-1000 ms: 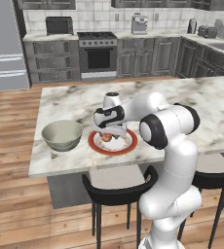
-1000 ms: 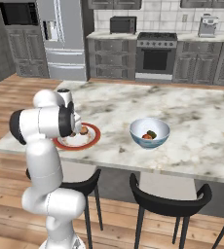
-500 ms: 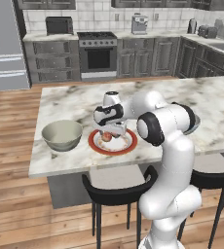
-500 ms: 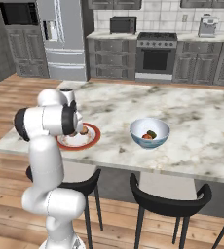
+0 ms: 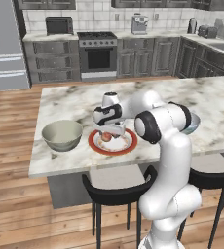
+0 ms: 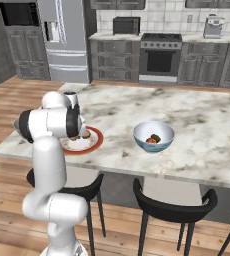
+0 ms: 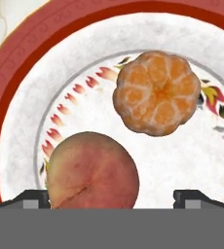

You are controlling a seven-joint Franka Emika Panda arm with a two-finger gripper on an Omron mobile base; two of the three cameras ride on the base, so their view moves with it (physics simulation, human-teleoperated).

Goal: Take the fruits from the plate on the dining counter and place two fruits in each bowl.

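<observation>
**A:** Left base view: the white arm bends low over the red-rimmed plate (image 5: 113, 141) on the marbled surface (image 5: 75, 99), its claw (image 5: 109, 132) hovering just above a reddish fruit (image 5: 105, 136). What stands nearby?

**B:** An empty grey bowl (image 5: 62, 135) sits just beside the plate, toward the refrigerator side. A second, pale bowl shows behind the robot's elbow.

**A:** Right base view: the arm's body masks part of the plate (image 6: 93, 143). And the other bowl?

**B:** The white bowl (image 6: 153, 136), well apart from the plate, already carries two fruits, one reddish (image 6: 150, 140), one dark green (image 6: 156, 137). That suggests half the job is done, with the grey bowl yet to be filled.

**A:** Hand view: looking straight down, a peach-like fruit (image 7: 93, 169) lies near the plate's rim (image 7: 16, 68), and a peeled, segmented orange fruit (image 7: 157, 93) sits beside it, not touching. Where are the fingertips (image 7: 33, 198)?

**B:** Spread wide apart, gripping nothing. One tip stands just at the peach's side; the other is clear of it, so the peach sits off-centre between them.

**A:** How will it handle?

**B:** Likely light, round and smooth, apt to roll on the glazed plate. Best taken across its widest middle. The peeled orange looks softer and would bruise under a hard squeeze.
</observation>
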